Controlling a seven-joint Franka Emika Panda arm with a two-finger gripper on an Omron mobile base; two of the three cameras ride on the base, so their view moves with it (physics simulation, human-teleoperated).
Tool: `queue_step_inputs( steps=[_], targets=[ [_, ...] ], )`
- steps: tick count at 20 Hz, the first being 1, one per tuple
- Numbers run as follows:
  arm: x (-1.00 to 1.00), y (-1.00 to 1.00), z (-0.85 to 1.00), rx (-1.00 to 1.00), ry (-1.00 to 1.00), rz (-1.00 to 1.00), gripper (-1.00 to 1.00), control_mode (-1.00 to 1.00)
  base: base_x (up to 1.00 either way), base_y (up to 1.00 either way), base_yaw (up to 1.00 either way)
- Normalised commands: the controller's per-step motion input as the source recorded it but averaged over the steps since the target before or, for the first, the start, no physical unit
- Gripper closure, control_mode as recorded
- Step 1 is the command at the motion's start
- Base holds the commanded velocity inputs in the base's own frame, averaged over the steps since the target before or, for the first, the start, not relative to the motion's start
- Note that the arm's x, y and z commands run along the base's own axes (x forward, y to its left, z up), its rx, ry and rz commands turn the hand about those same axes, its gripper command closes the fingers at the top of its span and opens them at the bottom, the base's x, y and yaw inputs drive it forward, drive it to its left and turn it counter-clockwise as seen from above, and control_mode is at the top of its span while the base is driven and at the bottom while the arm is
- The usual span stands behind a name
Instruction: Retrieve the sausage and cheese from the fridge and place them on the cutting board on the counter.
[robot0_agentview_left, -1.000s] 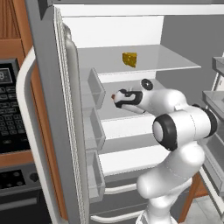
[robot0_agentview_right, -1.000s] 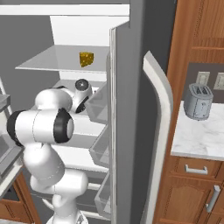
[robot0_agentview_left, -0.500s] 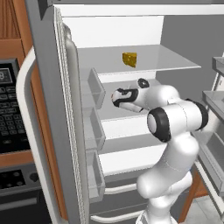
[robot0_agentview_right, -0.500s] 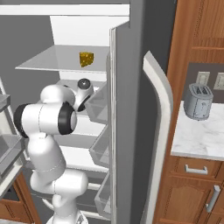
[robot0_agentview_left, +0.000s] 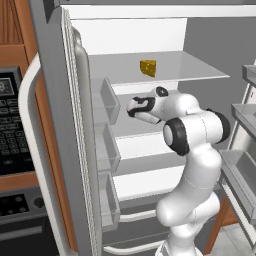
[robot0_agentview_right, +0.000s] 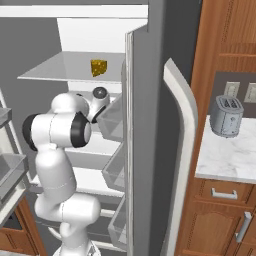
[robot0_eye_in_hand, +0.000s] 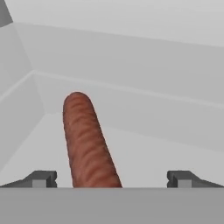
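Observation:
The fridge (robot0_agentview_left: 55, 125) stands with both doors open. The yellow-orange cheese (robot0_agentview_left: 147, 67) (robot0_agentview_right: 98, 67) sits on the upper glass shelf. My gripper (robot0_agentview_left: 131, 108) reaches in over the shelf below it. In the hand view the gripper (robot0_eye_in_hand: 112, 178) is open, and the reddish-brown sausage (robot0_eye_in_hand: 87, 140) lies on the white shelf floor between the two fingertips (robot0_eye_in_hand: 41, 178), closer to the left one, touched by neither. The cutting board and the counter are out of view.
Door bins (robot0_agentview_left: 107, 100) line the left door close to my hand, and more bins (robot0_agentview_left: 245, 120) hang on the right door. A toaster (robot0_agentview_right: 225, 116) stands on a marbled wall counter (robot0_agentview_right: 225, 160) past the right door (robot0_agentview_right: 150, 100). A black oven panel (robot0_agentview_left: 12, 130) is at left.
The arm has pushed a little deeper into the fridge, the hand sliding left along the second shelf. The jaws stayed open and the cheese has not moved.

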Motion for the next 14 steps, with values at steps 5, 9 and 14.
queue_step_inputs(
  steps=[5,9,14],
  targets=[
    [-0.04,0.00,-0.41,-0.02,0.01,0.04,1.00,-1.00,0.00,0.00,0.00],
    [-0.17,0.00,-0.44,-0.03,0.00,0.04,1.00,-1.00,0.00,0.00,0.00],
    [-0.29,0.00,-0.37,-0.01,0.00,0.01,1.00,-1.00,0.00,0.00,0.00]
  ],
)
